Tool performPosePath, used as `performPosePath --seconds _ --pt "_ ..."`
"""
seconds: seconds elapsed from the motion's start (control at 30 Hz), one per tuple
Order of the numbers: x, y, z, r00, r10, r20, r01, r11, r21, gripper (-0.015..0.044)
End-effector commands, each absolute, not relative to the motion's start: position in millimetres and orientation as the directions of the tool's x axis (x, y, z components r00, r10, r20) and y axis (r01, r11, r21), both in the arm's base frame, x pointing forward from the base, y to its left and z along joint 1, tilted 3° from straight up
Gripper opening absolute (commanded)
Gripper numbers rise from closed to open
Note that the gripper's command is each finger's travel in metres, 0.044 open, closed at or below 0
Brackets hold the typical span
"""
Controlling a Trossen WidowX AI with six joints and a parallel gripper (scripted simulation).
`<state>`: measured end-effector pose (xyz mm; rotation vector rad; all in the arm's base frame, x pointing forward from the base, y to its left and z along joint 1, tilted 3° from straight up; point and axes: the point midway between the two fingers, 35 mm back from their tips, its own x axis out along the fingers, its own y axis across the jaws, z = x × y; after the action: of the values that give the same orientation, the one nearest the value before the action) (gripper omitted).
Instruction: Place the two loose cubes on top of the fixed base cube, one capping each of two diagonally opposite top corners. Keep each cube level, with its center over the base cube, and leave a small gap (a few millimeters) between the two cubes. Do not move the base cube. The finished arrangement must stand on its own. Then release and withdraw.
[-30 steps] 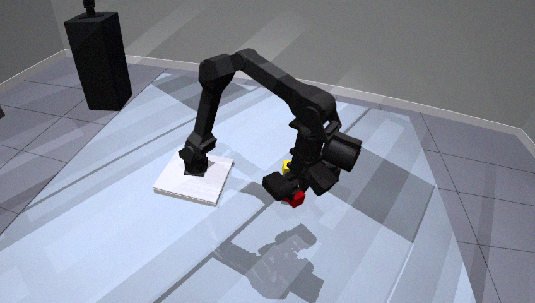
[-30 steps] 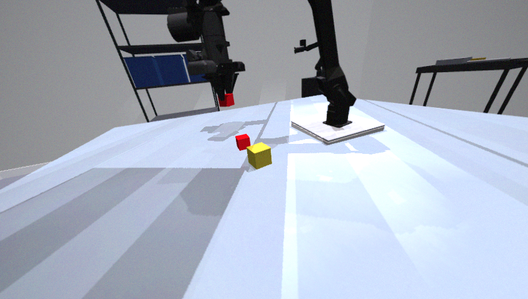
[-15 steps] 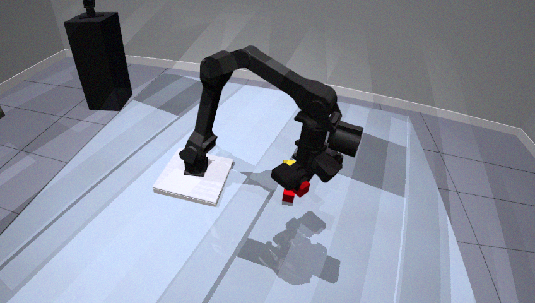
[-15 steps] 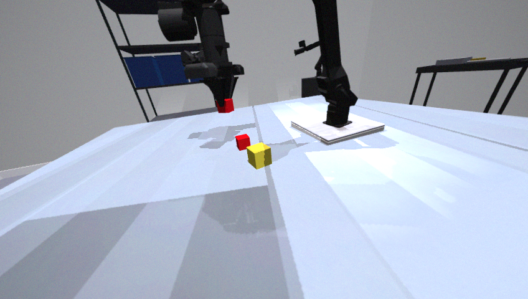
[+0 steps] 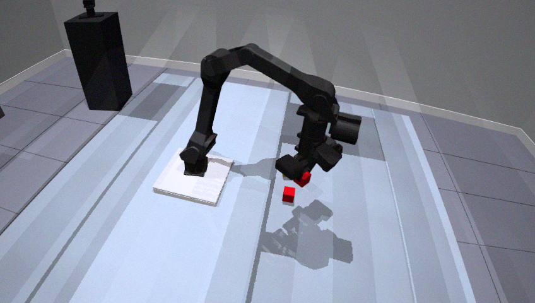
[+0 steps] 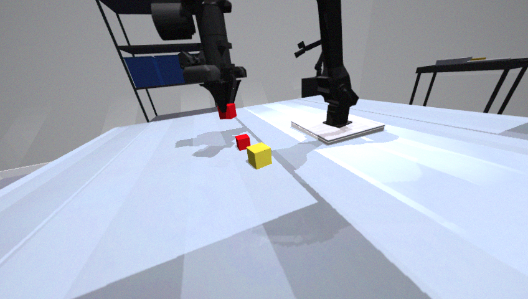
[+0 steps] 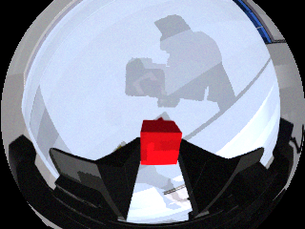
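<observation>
My gripper point(image 5: 302, 177) point(image 6: 226, 109) point(image 7: 159, 141) is shut on a small red cube point(image 5: 303, 179) point(image 6: 226, 110) point(image 7: 160, 141) and holds it well above the table. A second red cube point(image 5: 288, 194) point(image 6: 242, 141) lies on the table below and a little to the side of the gripper. The larger yellow base cube point(image 6: 259, 155) stands on the table right beside that second red cube. In the top view only a sliver of the base cube point(image 5: 284, 175) shows behind the gripper. The wrist view shows the held cube and the arm's shadow on the table.
The arm's base stands on a white plate point(image 5: 176, 184) point(image 6: 355, 129). A tall black pillar point(image 5: 98, 60) stands at the back left. A shelf rack point(image 6: 148, 70) and a dark side table point(image 6: 466, 66) stand beyond the table's edges.
</observation>
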<state>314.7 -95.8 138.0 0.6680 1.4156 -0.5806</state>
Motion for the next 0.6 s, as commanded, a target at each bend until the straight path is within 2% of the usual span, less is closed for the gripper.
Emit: performPosePath --seconds 0.0,0.57 --pt "316 -85 137 0.078 0.028 -0.997 0.718 0.692 0.076 0.0105" --pt "318 -38 130 0.073 0.033 -0.997 0.707 0.704 0.075 0.0105"
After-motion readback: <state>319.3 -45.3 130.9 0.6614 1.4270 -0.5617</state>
